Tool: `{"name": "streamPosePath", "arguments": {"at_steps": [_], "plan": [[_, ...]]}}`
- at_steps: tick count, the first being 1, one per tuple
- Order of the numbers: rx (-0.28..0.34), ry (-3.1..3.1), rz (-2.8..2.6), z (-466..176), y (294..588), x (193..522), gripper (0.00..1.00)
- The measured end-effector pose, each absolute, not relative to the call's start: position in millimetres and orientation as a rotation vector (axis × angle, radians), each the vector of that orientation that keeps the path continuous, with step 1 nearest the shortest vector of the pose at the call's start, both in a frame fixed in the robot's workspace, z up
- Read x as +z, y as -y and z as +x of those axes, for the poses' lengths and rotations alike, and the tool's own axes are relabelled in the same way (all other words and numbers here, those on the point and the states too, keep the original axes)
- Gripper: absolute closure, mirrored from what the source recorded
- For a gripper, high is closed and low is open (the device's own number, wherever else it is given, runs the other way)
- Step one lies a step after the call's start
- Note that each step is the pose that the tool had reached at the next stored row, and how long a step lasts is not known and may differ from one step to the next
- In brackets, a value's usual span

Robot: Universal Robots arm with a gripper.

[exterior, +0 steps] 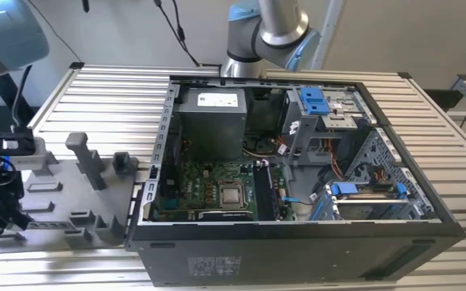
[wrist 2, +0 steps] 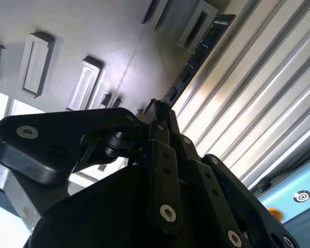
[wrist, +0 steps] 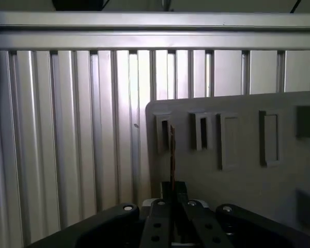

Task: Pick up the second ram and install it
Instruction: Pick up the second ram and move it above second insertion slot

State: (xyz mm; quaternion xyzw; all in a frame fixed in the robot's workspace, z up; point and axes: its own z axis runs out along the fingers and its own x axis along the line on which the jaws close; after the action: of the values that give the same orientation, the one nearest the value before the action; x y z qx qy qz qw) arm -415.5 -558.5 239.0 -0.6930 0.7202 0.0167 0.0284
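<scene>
One end of second ram (wrist: 171, 150) hidden behind end effector (wrist: 174, 194) in first wrist view; grey tray (wrist: 237, 196) cut off by edge

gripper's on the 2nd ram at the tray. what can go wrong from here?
1. The gripper seems to pinch the second ram near one end, leaving most of the stick free, so it may pivot in the grip.
2. The stick is held above the grey tray. A low move could catch a slot wall.
3. In the exterior view, the memory slots lie deep inside the open case, beside loose cables. That is a snag risk.
</scene>
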Motion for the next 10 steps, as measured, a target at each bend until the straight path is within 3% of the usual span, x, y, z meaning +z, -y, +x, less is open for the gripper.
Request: {"name": "streamPosePath", "arguments": {"at_steps": [10], "plan": [[0.051, -2.243, -2.117, -416, 559, 256, 0.86]]}}
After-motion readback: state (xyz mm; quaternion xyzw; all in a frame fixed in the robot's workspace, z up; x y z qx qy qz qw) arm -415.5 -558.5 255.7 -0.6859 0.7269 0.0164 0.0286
